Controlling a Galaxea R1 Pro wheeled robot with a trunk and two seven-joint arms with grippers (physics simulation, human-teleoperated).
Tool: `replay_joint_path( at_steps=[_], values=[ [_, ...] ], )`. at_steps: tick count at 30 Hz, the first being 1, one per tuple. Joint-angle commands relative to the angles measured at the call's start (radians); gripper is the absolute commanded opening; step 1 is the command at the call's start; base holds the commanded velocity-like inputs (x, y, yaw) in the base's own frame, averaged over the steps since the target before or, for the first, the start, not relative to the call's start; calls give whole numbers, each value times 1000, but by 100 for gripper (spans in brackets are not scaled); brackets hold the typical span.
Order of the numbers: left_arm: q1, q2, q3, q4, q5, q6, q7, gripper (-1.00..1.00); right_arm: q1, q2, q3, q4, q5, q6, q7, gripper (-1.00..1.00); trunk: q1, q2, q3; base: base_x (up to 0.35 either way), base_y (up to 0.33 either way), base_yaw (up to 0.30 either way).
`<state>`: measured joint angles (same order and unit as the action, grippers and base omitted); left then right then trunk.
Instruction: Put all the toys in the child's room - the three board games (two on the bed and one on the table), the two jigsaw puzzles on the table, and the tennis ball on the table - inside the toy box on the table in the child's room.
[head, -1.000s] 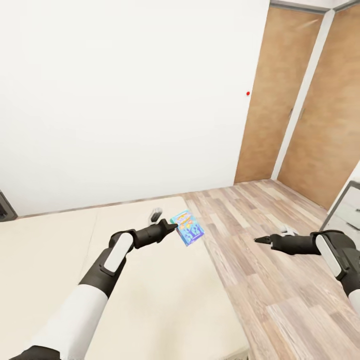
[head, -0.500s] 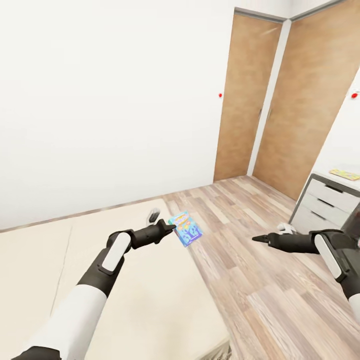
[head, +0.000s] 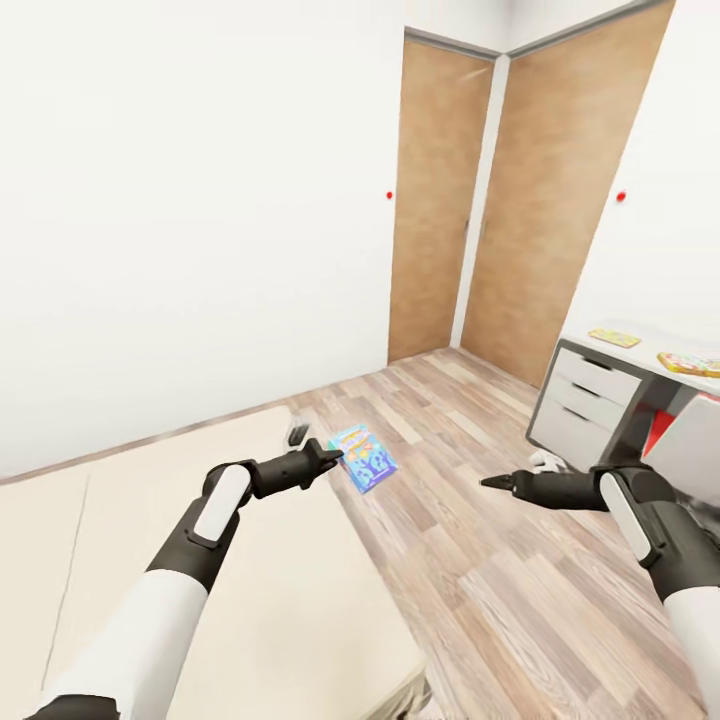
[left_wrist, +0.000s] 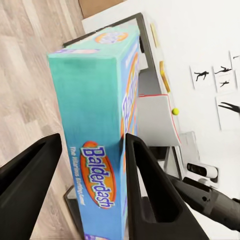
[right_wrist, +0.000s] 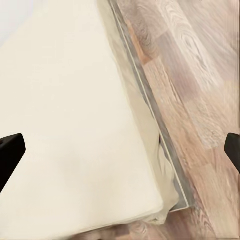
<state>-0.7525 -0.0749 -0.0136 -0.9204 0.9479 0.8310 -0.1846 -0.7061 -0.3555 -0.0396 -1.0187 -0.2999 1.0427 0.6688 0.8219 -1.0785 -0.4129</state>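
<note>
Left gripper (head: 330, 458) holds the blue game box (head: 362, 458) out over the bed's right edge, fingers (left_wrist: 150, 185) closed on either side of it; in the left wrist view the box (left_wrist: 100, 130) reads "Balderdash" and sits upright between the two black fingers. In the head view the box tilts, with its lower corner hanging above the wood floor (head: 500, 560), just right of the bed (head: 250, 600).

Right gripper (head: 492, 483) reaches forward over the floor with nothing in it — from the head view its tips look close together, yet in the right wrist view the two dark tips (right_wrist: 10, 155) stand far apart at the picture's opposite edges, so it is spread wide. That view looks down on the bed corner (right_wrist: 75, 125), its thin grey frame (right_wrist: 165, 150) and the planks beside it.

At the far right stands the table (head: 640, 345), with white drawers (head: 585, 395) in its front. Two flat coloured pieces lie on its top: a yellowish one (head: 614, 337) and, right of it, another (head: 688, 362) — too small to tell which toys they are. Past the box in the left wrist view, a small yellow ball (left_wrist: 175, 111) shows by the grey, red-edged back of a chair. Two wooden doors (head: 500, 210) close the far corner.
</note>
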Motion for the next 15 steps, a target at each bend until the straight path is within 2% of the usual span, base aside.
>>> replay_joint_path(
  at_steps=[1, 15],
  values=[
    [-1, 0, 1, 0, -1, 4, -6, -100, -1, 0, -2, 0, 6, 5, 7, 100, -4, 7, 3, 0, 0, -283],
    [1, 1, 4, 0, -1, 6, -6, -100, 2, 7, -2, -3, 13, 5, 8, 100, -58, 105, 54, 0, 0, -283]
  ],
)
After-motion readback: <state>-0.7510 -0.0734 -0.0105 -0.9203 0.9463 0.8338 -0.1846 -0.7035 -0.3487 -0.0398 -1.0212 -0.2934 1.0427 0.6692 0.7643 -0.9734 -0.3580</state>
